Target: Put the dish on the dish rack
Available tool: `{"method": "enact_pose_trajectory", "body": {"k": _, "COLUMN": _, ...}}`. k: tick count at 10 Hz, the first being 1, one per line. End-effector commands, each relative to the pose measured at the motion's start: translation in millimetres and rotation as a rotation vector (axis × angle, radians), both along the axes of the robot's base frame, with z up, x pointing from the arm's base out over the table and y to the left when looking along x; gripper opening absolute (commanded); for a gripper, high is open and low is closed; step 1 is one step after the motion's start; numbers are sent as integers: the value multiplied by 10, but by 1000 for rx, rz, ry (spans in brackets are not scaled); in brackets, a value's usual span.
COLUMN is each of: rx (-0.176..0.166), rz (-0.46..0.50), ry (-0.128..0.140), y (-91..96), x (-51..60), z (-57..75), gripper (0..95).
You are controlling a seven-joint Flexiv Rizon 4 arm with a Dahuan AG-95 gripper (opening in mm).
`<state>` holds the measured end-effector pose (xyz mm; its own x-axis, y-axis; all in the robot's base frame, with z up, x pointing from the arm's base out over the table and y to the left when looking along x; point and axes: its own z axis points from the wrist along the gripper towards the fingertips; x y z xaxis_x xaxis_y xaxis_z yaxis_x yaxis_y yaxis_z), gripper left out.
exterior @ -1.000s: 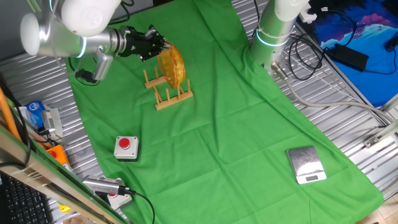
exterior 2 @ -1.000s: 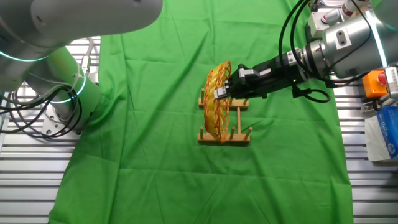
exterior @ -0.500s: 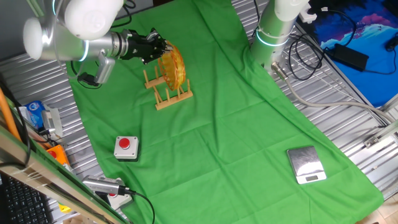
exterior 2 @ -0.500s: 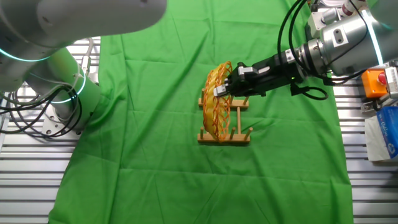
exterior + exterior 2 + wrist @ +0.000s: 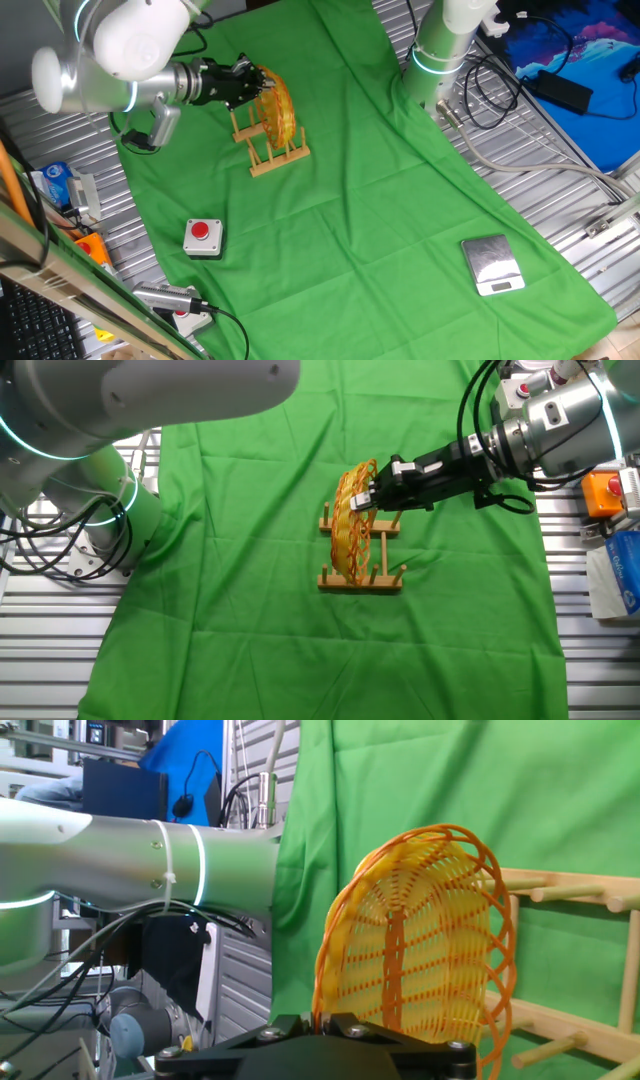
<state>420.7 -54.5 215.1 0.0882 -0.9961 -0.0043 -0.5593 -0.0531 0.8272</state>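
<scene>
The dish (image 5: 276, 104) is a yellow woven oval with an orange-red centre streak. It stands on edge between the pegs of the small wooden dish rack (image 5: 277, 157) at the back left of the green cloth. In the other fixed view the dish (image 5: 351, 528) stands upright in the rack (image 5: 360, 581). My gripper (image 5: 251, 82) reaches in slanting down from the side and is shut on the dish's upper rim (image 5: 371, 488). In the hand view the dish (image 5: 420, 940) fills the middle, its rim runs down between my jaws (image 5: 322, 1020), and the rack rails (image 5: 570, 1020) lie behind it.
A grey box with a red button (image 5: 203, 236) sits on the cloth nearer the front left. A square silver scale (image 5: 492, 265) lies at the front right. A second arm's base (image 5: 443, 48) stands at the cloth's far edge.
My gripper has shifted slightly back along its arm with the rim still held. The dish now stands more upright in the rack.
</scene>
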Motion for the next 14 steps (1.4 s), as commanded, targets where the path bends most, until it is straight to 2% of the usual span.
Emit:
{"method": "enact_pose_trajectory", "body": {"k": 1, "rx": -1, "rz": -3, "ry": -6, "y": 2, "x": -27, "z": -25, "gripper": 0}}
{"method": "enact_pose_trajectory", "body": {"k": 7, "rx": -4, "rz": -16, "ry": -8, "y": 5, "x": -37, "z": -31, "gripper": 0}}
{"method": "enact_pose_trajectory", "body": {"k": 9, "rx": -33, "rz": -36, "ry": -28, "y": 9, "x": -49, "z": -12, "gripper": 0}}
{"method": "enact_pose_trajectory", "body": {"k": 11, "rx": -20, "rz": -44, "ry": -32, "y": 11, "x": -54, "z": -1, "gripper": 0}}
{"method": "enact_pose_trajectory", "body": {"k": 12, "rx": -12, "rz": -49, "ry": -33, "y": 14, "x": -56, "z": 8, "gripper": 190}}
{"method": "enact_pose_trajectory", "body": {"k": 14, "rx": -1, "rz": -62, "ry": -37, "y": 14, "x": -61, "z": 7, "gripper": 190}}
